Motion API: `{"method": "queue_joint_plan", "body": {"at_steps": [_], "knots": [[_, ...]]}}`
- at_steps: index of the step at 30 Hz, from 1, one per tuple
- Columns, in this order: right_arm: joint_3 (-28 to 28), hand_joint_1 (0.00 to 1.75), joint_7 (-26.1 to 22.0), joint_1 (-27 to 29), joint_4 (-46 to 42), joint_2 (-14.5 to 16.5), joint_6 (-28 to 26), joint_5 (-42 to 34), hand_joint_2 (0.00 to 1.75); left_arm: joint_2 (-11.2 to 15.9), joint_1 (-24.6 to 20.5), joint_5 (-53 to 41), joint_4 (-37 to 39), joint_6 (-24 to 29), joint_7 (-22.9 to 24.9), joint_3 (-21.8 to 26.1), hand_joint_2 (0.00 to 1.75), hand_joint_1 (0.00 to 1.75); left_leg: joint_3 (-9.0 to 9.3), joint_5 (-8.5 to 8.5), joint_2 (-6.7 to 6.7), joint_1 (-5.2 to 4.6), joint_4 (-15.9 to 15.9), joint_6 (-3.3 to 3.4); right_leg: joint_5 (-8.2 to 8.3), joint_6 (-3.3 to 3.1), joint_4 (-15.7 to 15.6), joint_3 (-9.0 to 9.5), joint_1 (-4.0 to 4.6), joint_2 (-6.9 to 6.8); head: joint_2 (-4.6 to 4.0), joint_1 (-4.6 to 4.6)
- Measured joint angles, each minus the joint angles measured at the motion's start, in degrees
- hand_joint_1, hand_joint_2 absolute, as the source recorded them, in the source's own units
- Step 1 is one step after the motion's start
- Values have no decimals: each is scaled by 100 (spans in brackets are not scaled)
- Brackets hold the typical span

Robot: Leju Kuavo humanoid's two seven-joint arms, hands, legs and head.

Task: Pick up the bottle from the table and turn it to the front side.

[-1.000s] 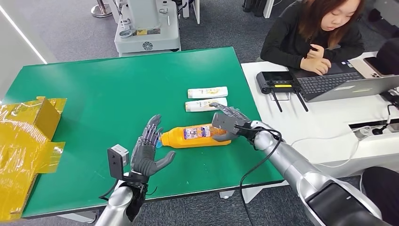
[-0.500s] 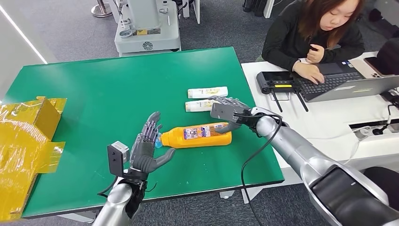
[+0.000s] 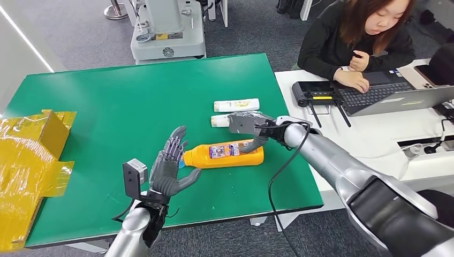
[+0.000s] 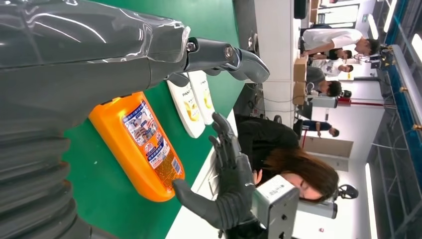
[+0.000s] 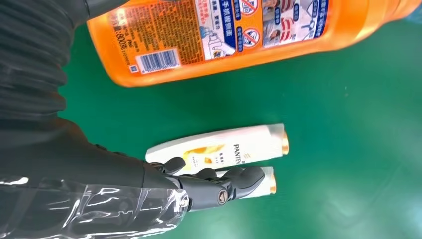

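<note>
Head view showed the right hand [image 3: 250,127] had drawn back from the orange bottle [image 3: 224,154] over the last second: a second before, it lay over the bottle's base end, and by now it had shifted toward the far side of the green table [image 3: 123,101], above the nearer of the two white tubes [image 3: 235,105], with only its thumb reaching down to the bottle's upper edge near the base. Its fingers were spread and held nothing. The bottle itself had not moved; it lay on its side near the front of the table, label facing up, blue cap end pointing toward the left hand [image 3: 168,168]. The left hand had kept its place, palm open, fingers apart and raised, its thumb stretched out; whether it touched the bottle could not be told. Right wrist view showed the dark fingertips [image 5: 244,178] over one white tube, the other tube just beside it. At the white desk [image 3: 369,142] beside the table, a person [image 3: 358,37] had moved one hand onto a laptop [image 3: 396,96].
</note>
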Motion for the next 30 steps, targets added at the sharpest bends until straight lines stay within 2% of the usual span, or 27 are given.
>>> {"method": "queue_joint_plan", "body": {"at_steps": [9, 21, 25, 30], "knots": [[609, 0, 262, -190, 341, 313, 198, 205, 175, 0, -65, 171, 1, -150, -13, -14, 175, 0, 1, 0, 0, 1, 0, 0, 0, 0, 0, 0, 0, 0, 0, 1], [1032, 0, 219, -105, 587, 389, 229, 267, 175, 3, -136, 310, 156, -330, -195, -14, 175, 0, 1, 0, 0, 0, 0, 0, 0, 0, 0, 0, 0, 0, 0, 1], [1230, 0, 247, -117, 632, 394, 225, 598, 175, 9, -159, 473, 277, -420, -244, -12, 175, 0, 1, 0, 0, 0, 1, 0, 0, 0, 0, 0, 0, 0, 0, 0], [1811, 3, 354, -244, 649, 369, 112, 1615, 175, 9, -152, 584, 384, -542, -250, -12, 175, 0, 3, 0, 0, 1, 1, 0, 0, 0, 0, 0, 0, 1, 0, -1]]}}
